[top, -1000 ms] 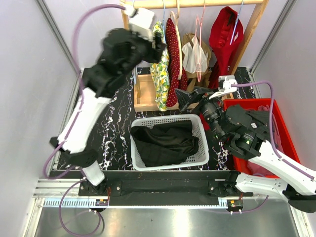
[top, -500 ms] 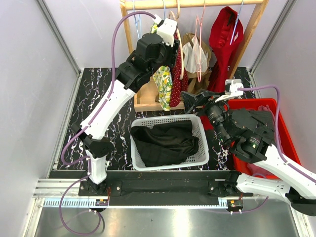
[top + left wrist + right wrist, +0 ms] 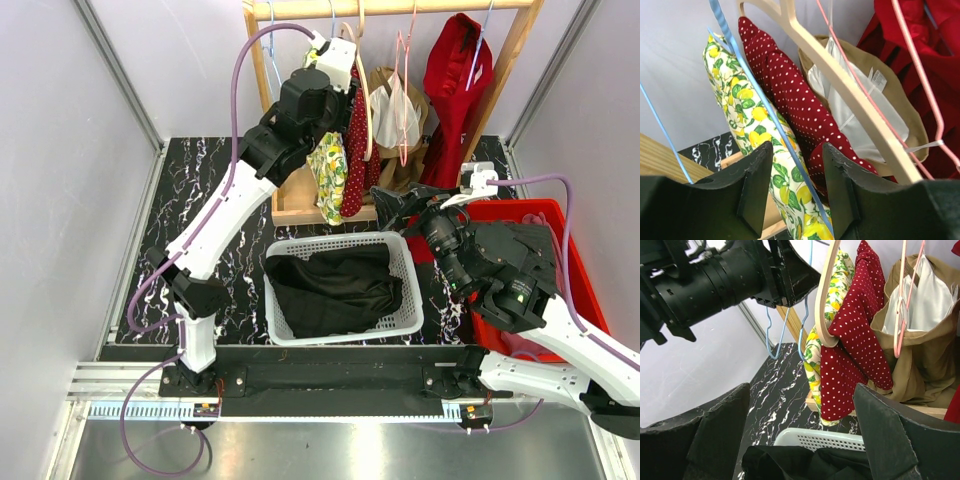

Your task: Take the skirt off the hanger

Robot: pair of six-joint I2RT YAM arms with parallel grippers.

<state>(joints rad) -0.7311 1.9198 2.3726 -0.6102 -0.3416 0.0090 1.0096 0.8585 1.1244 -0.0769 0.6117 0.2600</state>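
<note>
The wooden rack (image 3: 400,8) stood at the far end of the table (image 3: 210,200). Several clothes hung on it side by side. From left to right they were a lemon-print garment (image 3: 760,130), a dotted red skirt (image 3: 790,95), a tan garment (image 3: 880,90) and a plain red garment (image 3: 455,70). Which piece was the task's skirt could not be told for sure. The dotted one, folded over the arm of a wooden hanger (image 3: 840,85), was taken as it.

Its long axis ran downward, with both halves hanging from the hanger arm. It touched the lemon-print garment on its left.

In front of the rack stood a white basket (image 3: 410,300) with black cloth (image 3: 335,285) in it, and to the right a red bin (image 3: 500,207).

The left arm was the nearer one. The left pincer (image 3: 796,170) was raised to the rack with its fingers spread and gripping nothing. The skirt lay straight ahead of it and a little to the right finger's side.

A thin blue hanger (image 3: 760,100) and the edge of the lemon cloth crossed the gap between the fingers. They probably stood in the way of a clean grip on the skirt alone.

The right pincer (image 3: 802,387) was at about the same height, between basket and rack, also spread and empty. It pointed up at the skirt's lower hem.
</note>
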